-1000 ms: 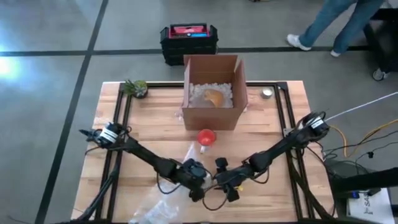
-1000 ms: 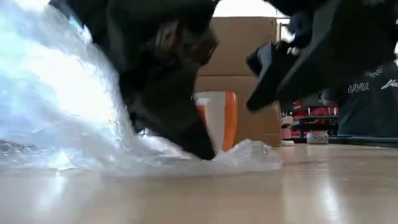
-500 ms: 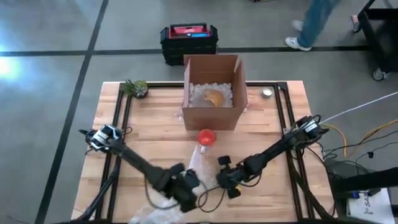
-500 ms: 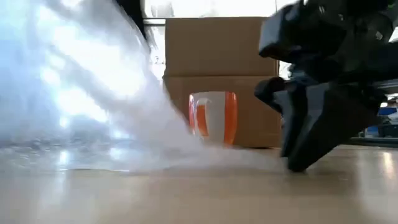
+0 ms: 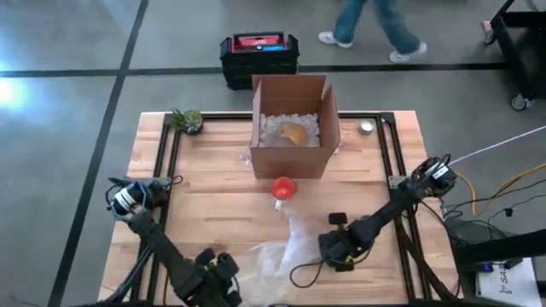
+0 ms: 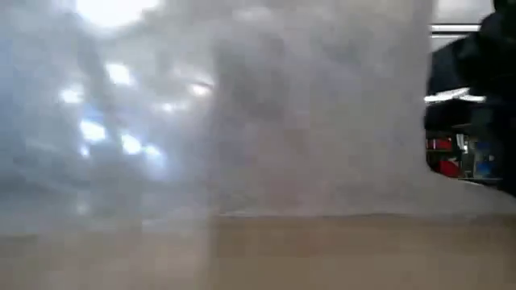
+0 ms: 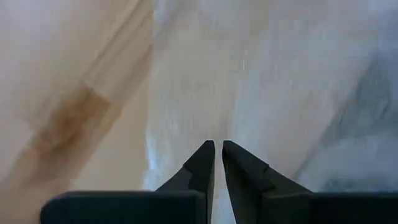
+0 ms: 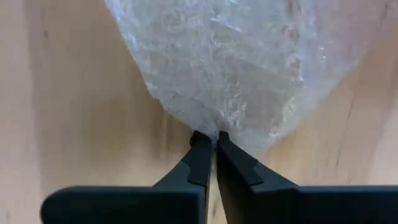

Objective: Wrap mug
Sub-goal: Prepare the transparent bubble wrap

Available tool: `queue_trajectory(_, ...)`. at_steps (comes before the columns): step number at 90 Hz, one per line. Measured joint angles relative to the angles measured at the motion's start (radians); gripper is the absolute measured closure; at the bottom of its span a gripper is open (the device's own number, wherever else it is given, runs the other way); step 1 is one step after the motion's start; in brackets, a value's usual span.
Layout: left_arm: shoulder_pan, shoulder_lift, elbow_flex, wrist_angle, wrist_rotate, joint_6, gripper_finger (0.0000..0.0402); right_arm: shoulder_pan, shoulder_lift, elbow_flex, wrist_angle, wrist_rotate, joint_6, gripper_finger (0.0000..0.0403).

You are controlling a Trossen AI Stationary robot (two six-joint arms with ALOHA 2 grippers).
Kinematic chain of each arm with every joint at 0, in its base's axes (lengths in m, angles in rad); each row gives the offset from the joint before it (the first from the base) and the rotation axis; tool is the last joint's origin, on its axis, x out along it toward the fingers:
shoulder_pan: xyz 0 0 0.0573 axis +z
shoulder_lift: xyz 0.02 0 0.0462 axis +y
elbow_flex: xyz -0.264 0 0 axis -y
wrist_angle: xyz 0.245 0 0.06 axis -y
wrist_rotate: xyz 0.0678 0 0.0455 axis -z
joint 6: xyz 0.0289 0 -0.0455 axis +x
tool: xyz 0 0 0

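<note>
The right gripper (image 8: 215, 138) and left gripper (image 7: 217, 147) each pinch an edge of the bubble wrap (image 5: 294, 247), apparently spreading it flat before the orange mug (image 5: 282, 188) standing by the cardboard box (image 5: 293, 128).

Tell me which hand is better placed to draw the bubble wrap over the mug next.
Right, probably. The right hand pinches the bubble wrap at the edge nearer the mug. The left hand, also clamped on the sheet, sits by the table's near edge, farther away.
</note>
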Motion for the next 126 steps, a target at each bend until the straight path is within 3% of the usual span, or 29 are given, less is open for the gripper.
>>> queue_trajectory(17,-0.011,0.004,-0.058,0.077,0.0,-0.025,0.0381,0.065,-0.039,-0.006,-0.122,-0.066,0.212,0.0401)
queue_trajectory(36,0.003,0.004,-0.157,0.084,-0.041,-0.006,0.0381,0.13,-0.05,-0.006,-0.136,-0.054,0.294,0.0399)
queue_trajectory(65,0.087,-0.044,-0.315,-0.195,-0.06,-0.047,0.0381,0.173,-0.056,-0.003,-0.143,-0.026,0.373,0.0386)
queue_trajectory(89,0.066,-0.201,-0.266,-0.208,-0.123,-0.025,0.0381,0.169,-0.145,0.023,-0.225,0.006,0.367,0.0305)
queue_trajectory(105,0.049,-0.249,-0.275,-0.195,-0.124,0.005,0.0381,0.169,-0.266,0.082,-0.252,-0.073,0.284,0.0236)
queue_trajectory(111,0.05,-0.253,-0.28,-0.183,-0.133,0.019,0.0381,0.17,-0.313,0.1,-0.248,-0.009,0.241,0.0219)
queue_trajectory(121,0.051,-0.253,-0.29,-0.083,-0.169,0.074,0.0381,0.16,-0.37,0.1,-0.221,0.274,0.175,0.0202)
queue_trajectory(126,0.051,-0.253,-0.299,0.001,-0.191,0.119,0.0381,0.149,-0.38,0.079,-0.19,0.342,0.134,0.0198)
